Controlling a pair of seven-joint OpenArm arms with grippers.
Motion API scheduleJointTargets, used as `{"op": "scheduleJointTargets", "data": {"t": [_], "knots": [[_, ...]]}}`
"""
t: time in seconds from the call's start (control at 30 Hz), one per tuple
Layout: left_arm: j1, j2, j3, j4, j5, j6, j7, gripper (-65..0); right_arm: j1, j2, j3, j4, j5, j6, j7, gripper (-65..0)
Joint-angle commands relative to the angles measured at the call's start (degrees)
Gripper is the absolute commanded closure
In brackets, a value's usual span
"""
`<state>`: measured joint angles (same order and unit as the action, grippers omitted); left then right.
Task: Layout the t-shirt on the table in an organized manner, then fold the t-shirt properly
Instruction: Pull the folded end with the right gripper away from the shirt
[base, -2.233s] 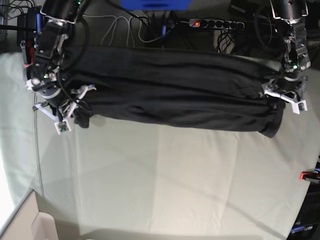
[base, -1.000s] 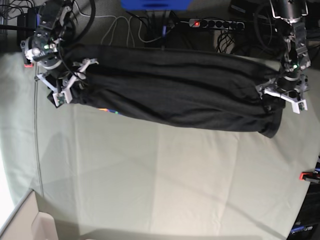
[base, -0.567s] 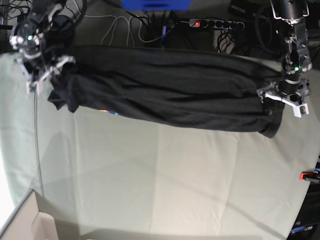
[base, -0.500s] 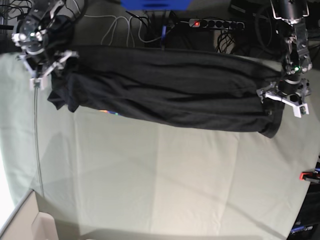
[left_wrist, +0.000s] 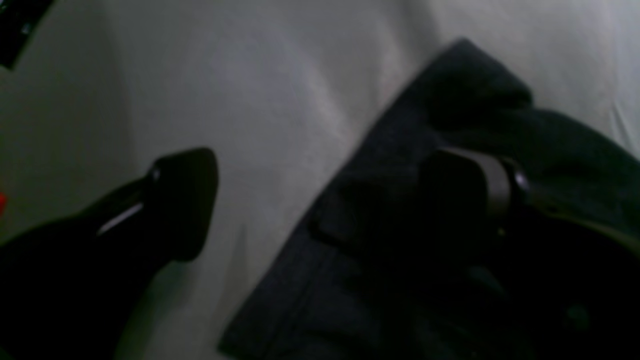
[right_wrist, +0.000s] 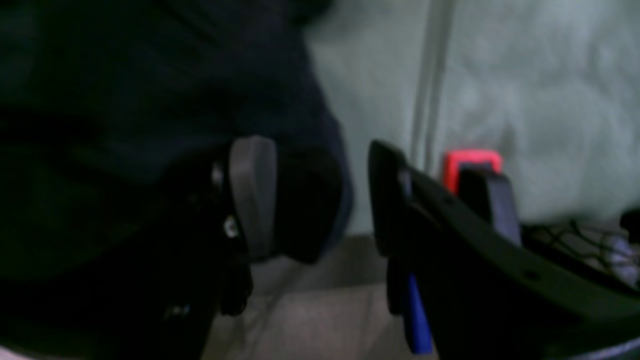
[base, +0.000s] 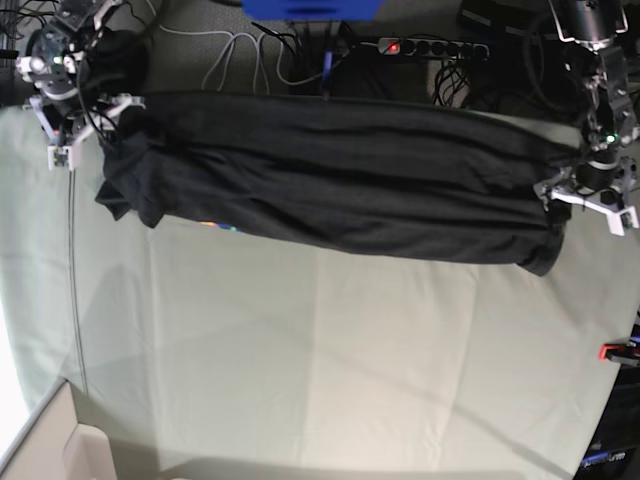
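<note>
Pale green cloth covers the table (base: 330, 360). Along its 12 o'clock edge the t-shirt (base: 340, 185) lies bunched in a long band. At 3 o'clock the left gripper (base: 594, 197), jaws wide, has let its end drop and backed off. At 10 o'clock the right gripper (base: 78, 118), half open, holds nothing. Spreading restarts.

Left claw (base: 588, 195) spread wide at far right, right claw (base: 80, 125) parted at far left, both wrists angled downward
</note>
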<state>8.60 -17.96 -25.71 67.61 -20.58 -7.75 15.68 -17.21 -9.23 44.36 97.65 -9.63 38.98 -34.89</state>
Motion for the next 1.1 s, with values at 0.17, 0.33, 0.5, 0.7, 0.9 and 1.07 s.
{"op": "scheduleJointTargets", "data": {"t": [0.17, 0.33, 0.5, 0.7, 0.9, 1.07], "knots": [[-0.47, -0.99, 0.0, 1.0, -0.21, 0.06, -1.31, -65.0, 0.03, 0.23, 2.1, 1.04, 0.62, 1.02, 1.0, -30.2], [-1.79, -0.37, 3.69, 0.21, -0.21, 0.06, -1.31, -65.0, 0.03, 0.23, 1.84, 0.95, 0.62, 1.02, 1.0, -30.2], [-1.96, -0.37, 6.95, -0.05, -0.21, 0.06, -1.31, -65.0, -0.33, 0.23, 1.84, 0.95, 0.62, 1.02, 1.0, -30.2], [-3.02, -0.37, 6.95, -6.56, -0.21, 0.06, -1.57, -65.0, -0.41, 0.23, 2.1, 0.95, 0.62, 1.02, 0.92, -30.2], [-3.02, -0.37, 7.12, -8.49, -0.21, 0.06, -1.66, -65.0, -0.41, 0.23, 2.1, 0.95, 0.62, 1.02, 0.92, -30.2], [-2.84, -0.37, 7.12, -9.46, -0.21, -0.03, -1.4, -49.4, -0.33, 0.23, 2.1, 0.95, 0.62, 1.02, 0.92, -30.2]]}}
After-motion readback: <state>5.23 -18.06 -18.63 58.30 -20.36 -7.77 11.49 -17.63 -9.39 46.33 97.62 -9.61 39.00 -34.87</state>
